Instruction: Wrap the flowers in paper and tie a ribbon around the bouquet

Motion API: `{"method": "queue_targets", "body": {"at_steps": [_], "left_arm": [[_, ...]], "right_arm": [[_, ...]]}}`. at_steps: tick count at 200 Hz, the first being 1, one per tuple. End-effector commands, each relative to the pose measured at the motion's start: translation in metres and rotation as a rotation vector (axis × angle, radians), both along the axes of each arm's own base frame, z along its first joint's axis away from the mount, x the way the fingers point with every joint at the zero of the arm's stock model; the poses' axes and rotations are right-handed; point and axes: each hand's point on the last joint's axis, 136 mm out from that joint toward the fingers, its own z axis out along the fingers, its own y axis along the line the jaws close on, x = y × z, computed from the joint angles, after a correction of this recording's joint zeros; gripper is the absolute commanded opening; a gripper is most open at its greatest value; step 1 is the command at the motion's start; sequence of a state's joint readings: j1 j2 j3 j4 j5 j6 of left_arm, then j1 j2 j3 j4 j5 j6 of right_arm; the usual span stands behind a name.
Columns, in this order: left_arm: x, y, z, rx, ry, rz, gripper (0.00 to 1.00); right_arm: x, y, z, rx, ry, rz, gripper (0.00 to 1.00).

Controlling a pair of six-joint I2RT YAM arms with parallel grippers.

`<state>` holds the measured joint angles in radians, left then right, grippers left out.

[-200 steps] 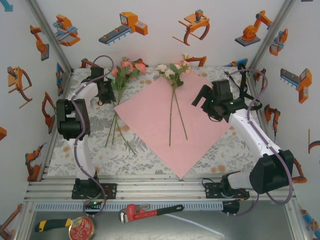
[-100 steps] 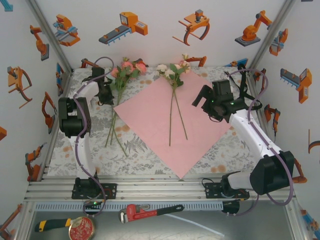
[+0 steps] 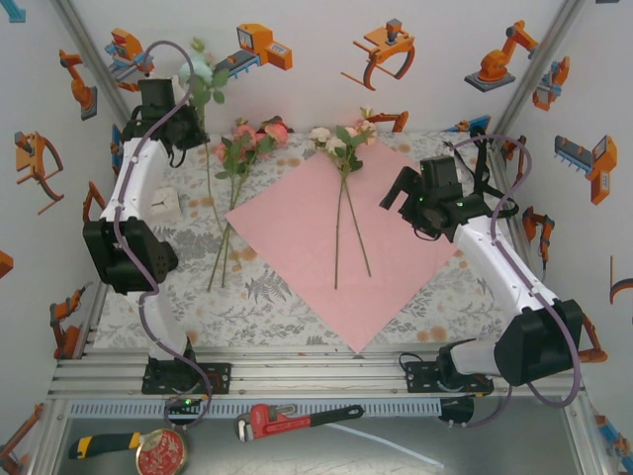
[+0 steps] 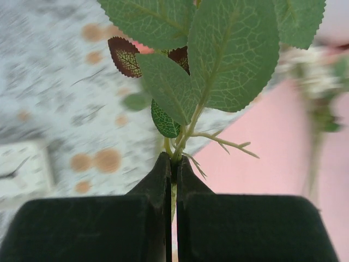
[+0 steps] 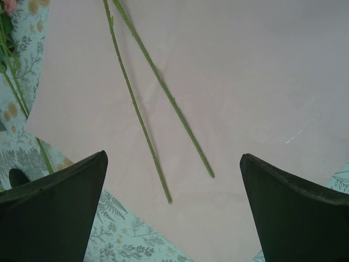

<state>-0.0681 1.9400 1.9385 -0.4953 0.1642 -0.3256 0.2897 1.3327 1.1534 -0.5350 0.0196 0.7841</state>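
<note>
Left jaws: shut tight on the thin green stem of one flower, gripped just below its serrated leaves. The flower is held roughly upright, clear of the worktop, out at about 10 o'clock near the far corner. The pale bloom is on top and the long stem hangs down past the jaws.

Right jaws: spread wide, nothing held. They are parked above the 3 o'clock corner of the paper, with both fingers seen framing it from the right wrist.

The paper is laid flat, pink side up, turned as a diamond at the centre of the worktop.

Two cream flowers are laid on the paper. Their blooms are at its 12 o'clock corner. The stems run toward 6 o'clock, spread slightly apart and end near the middle of the sheet.

The pink flowers are left on the floral cover, off the paper's 10 o'clock edge. Their stems run toward 7 o'clock and pass just beside the paper's 9 o'clock corner.

A small white square item is seen at 9 o'clock on the worktop; what it is cannot be told.

A red pipe wrench is seen at 6 o'clock, on the metal shelf in front of the arm bases.
</note>
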Motion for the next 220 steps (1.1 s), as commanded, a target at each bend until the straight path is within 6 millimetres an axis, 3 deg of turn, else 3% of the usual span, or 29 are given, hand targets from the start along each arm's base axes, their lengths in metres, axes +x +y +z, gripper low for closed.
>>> {"method": "queue_targets", "body": {"at_steps": [1,23,51,94,130,154,183,201,220], "left_arm": [[0.009,-0.07,0.028,-0.33,-0.064,-0.177,0.0],[0.018,-0.125,0.023,-0.447,-0.052,-0.252,0.0],[0.029,-0.187,-0.005,-0.473,0.004,-0.298,0.0],[0.053,-0.237,-0.096,-0.508,0.153,-0.217,0.0],[0.052,-0.281,-0.137,-0.444,0.179,-0.309,0.0],[0.05,-0.299,-0.165,-0.454,0.205,-0.324,0.0],[0.041,-0.306,-0.193,-0.428,0.258,-0.335,0.1],[0.038,-0.304,-0.193,-0.41,0.27,-0.34,0.24],[0.04,-0.299,-0.18,-0.404,0.251,-0.338,0.32]], "right_arm": [[-0.004,-0.002,0.01,-0.016,-0.025,0.002,0.98],[-0.006,-0.003,0.01,-0.016,-0.027,-0.005,0.98],[-0.012,-0.007,0.012,-0.017,-0.035,-0.021,0.98],[-0.025,-0.017,0.012,-0.02,-0.038,-0.055,0.98],[-0.037,-0.025,0.013,-0.035,-0.044,-0.078,0.98],[-0.04,-0.028,0.013,-0.038,-0.048,-0.092,0.98],[-0.04,-0.03,0.016,-0.043,-0.053,-0.097,0.98],[-0.039,-0.03,0.017,-0.045,-0.054,-0.1,0.98],[-0.036,-0.028,0.017,-0.044,-0.053,-0.094,0.98]]}}
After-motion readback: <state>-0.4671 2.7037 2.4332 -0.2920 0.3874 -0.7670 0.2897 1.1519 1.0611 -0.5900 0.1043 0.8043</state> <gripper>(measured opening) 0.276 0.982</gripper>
